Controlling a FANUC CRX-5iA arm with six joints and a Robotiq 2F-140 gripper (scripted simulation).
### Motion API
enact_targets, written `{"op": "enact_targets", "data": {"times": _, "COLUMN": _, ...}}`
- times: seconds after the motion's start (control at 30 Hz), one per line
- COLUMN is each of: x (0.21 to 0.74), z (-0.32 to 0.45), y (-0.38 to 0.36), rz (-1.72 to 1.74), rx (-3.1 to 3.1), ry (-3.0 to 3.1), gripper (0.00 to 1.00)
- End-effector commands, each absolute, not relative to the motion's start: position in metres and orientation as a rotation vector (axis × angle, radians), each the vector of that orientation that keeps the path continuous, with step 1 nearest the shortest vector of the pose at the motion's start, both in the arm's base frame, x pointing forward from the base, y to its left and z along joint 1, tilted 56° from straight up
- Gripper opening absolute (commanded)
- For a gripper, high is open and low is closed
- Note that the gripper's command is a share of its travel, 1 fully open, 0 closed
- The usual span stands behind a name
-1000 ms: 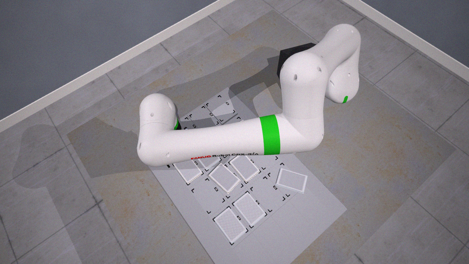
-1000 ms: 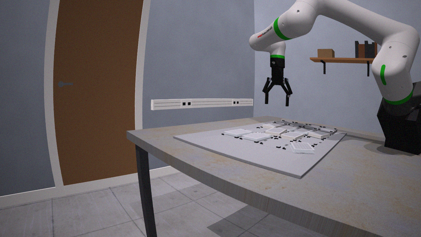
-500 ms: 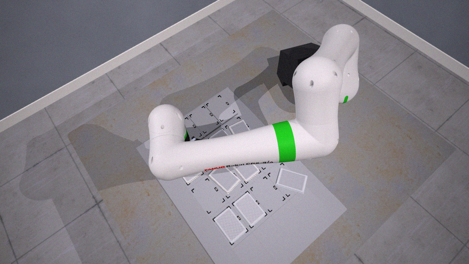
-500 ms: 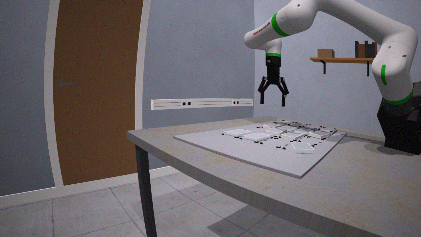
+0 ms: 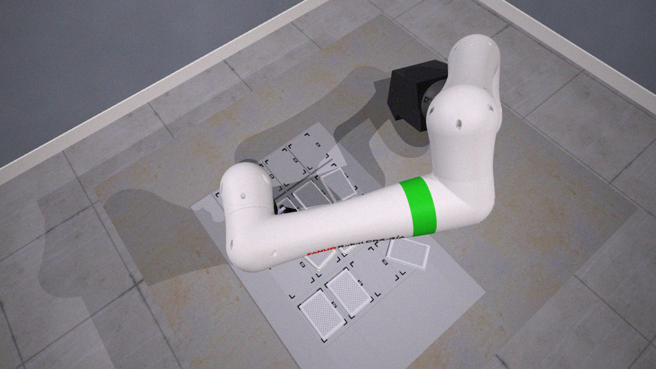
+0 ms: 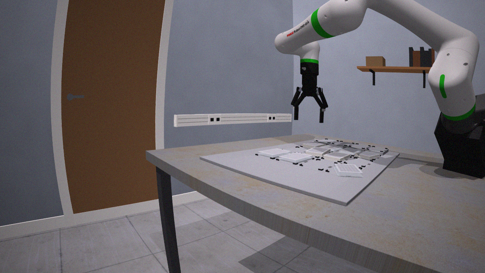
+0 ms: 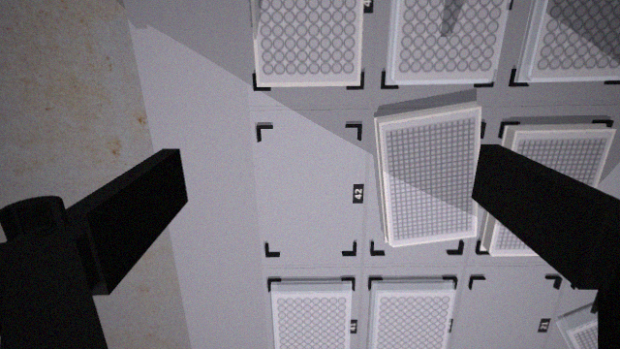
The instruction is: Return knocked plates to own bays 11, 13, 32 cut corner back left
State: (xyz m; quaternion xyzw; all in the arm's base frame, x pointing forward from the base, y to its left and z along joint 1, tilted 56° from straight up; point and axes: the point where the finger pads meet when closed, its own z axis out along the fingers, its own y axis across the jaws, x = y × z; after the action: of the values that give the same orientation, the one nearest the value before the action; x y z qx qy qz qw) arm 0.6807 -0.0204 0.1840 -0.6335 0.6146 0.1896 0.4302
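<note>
My gripper (image 6: 308, 115) (image 7: 329, 174) is open and empty, high above the grey deck (image 5: 435, 298) (image 6: 271, 169) (image 7: 208, 194), over empty bay 42. A sealed 384-well plate (image 7: 428, 176) (image 5: 322, 260) lies a little askew in bay 32, covering that bay's corner pieces towards column 3; the arm hides most of it in the top view. A second 384-well plate (image 5: 408, 252) (image 6: 347, 169) (image 7: 586, 332) lies turned and off its corners by bay 11. A third plate (image 5: 338, 183) lies slightly skewed at bay 13.
96-well plates sit in bays 43 (image 7: 308, 41), 33 (image 7: 446, 39), 41 (image 7: 310, 315) (image 5: 321, 314) and 31 (image 7: 412, 315) (image 5: 348, 291). The 384-well plate in bay 22 (image 7: 557, 150) is half hidden by my right finger. The black arm pedestal (image 5: 403, 96) (image 6: 461, 152) stands beside the deck.
</note>
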Motion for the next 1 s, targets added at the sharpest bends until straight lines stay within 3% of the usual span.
{"op": "enact_targets", "data": {"times": 0.0, "x": 0.678, "z": 0.195, "y": -0.013, "rz": 0.47, "rx": -1.58, "ry": 1.534, "gripper": 1.0}}
{"op": "enact_targets", "data": {"times": 0.97, "x": 0.66, "z": 0.278, "y": 0.053, "rz": 0.47, "rx": -1.58, "ry": 1.534, "gripper": 1.0}}
